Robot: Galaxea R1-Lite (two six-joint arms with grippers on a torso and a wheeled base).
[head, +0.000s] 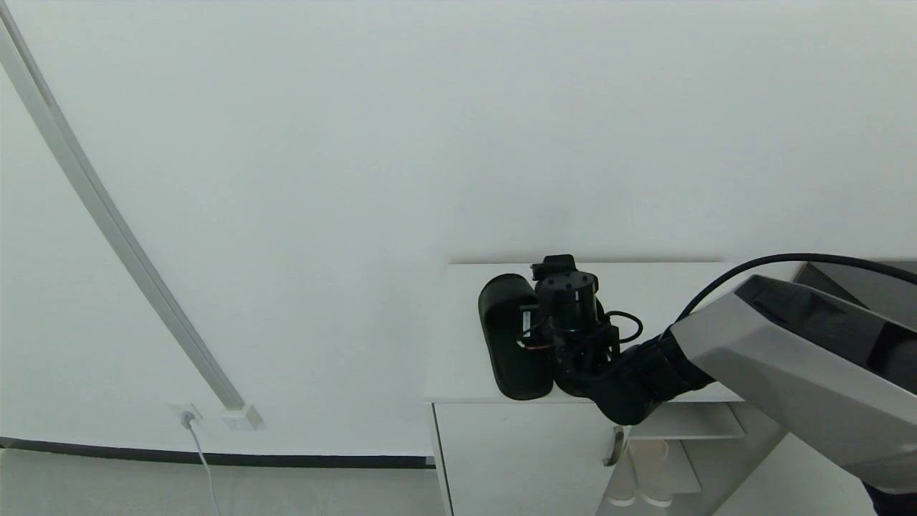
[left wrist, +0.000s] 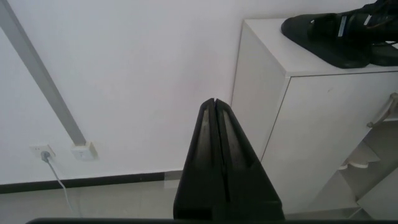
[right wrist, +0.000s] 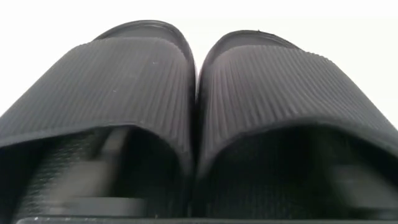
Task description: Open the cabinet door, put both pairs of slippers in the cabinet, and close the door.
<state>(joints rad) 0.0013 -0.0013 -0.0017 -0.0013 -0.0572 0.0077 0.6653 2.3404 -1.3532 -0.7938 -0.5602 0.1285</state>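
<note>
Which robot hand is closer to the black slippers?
Right. The right gripper is at the slippers on top of the cabinet. The left gripper is lower down, out beside the cabinet and well apart from them.

One of the black slippers [head: 512,337] lies mostly hidden beneath the right arm's wrist [head: 573,308] on the counter-like cabinet [head: 523,459] top. The cabinet's lower part is cut off by the head view's bottom edge. The white slippers [head: 641,473] inside are small and faint against the shelves. In the right wrist view the black pair's [right wrist: 137,93] heels run out of frame and their insides are blurred.
</note>
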